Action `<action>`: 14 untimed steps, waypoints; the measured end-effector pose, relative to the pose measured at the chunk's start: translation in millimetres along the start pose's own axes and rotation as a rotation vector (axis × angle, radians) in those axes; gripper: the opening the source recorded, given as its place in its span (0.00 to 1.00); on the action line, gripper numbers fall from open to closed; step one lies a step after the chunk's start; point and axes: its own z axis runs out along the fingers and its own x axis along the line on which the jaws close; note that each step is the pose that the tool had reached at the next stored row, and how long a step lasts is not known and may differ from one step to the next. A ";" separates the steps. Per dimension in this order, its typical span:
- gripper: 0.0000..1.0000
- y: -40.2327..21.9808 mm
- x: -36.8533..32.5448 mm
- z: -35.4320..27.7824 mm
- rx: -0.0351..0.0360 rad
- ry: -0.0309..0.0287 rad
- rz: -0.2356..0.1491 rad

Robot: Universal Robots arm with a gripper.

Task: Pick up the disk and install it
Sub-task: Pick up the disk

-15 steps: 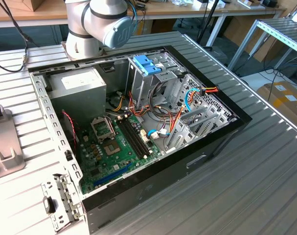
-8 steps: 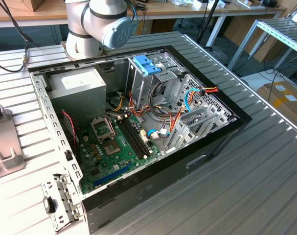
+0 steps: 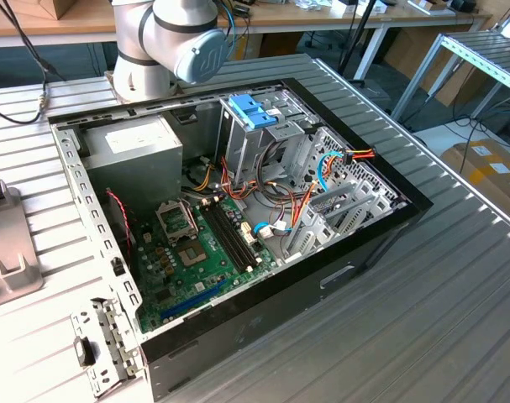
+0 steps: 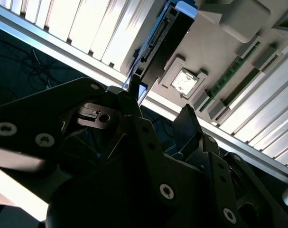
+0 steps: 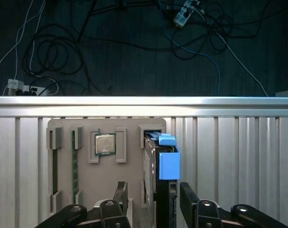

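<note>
The gripper (image 5: 153,187) hangs over the disk (image 5: 152,171) with its jaws open. One finger (image 5: 121,194) stands off each broad face, and a gap shows on both sides, so I judge that nothing is gripped yet. The disk stands on its narrow edge in a slot of a grey holder tray (image 5: 94,185). This probably explains the pose: upright, it offers its two flat faces to a two-finger pinch, which it could not do lying flat. A blue plastic mounting piece (image 5: 168,164) is clipped to the disk's side and rises above the slot beyond the fingertips, clear of where the fingers would close.

Further along the same tray, a processor chip (image 5: 105,143) lies flat in a square pocket. A memory stick (image 5: 73,161) sits on edge in its own narrow slot, so each part seems to be parked ready for a grasp. The tray rests on the ribbed aluminium table (image 5: 238,156), close to its edge. Past that edge, loose cables (image 5: 53,57) lie on a dark floor.

In the exterior view the open computer case (image 3: 339,277) lies on its side in the middle of the frame with its panel off. That leaves the drive cage (image 3: 267,138), with its light-blue handles (image 3: 253,109), open from above in the upper middle. The power supply (image 3: 133,143) sits to the exterior view's left of the cage. The arm (image 3: 183,34) rises at the top of the frame. The pick-up is not yet made.
</note>
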 end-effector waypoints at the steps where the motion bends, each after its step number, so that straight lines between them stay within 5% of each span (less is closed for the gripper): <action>1: 0.56 0.0 -0.1 0.6 0.0000 -0.0001 0.000; 14: 0.56 5.4 -10.1 9.9 0.0000 -0.0011 0.000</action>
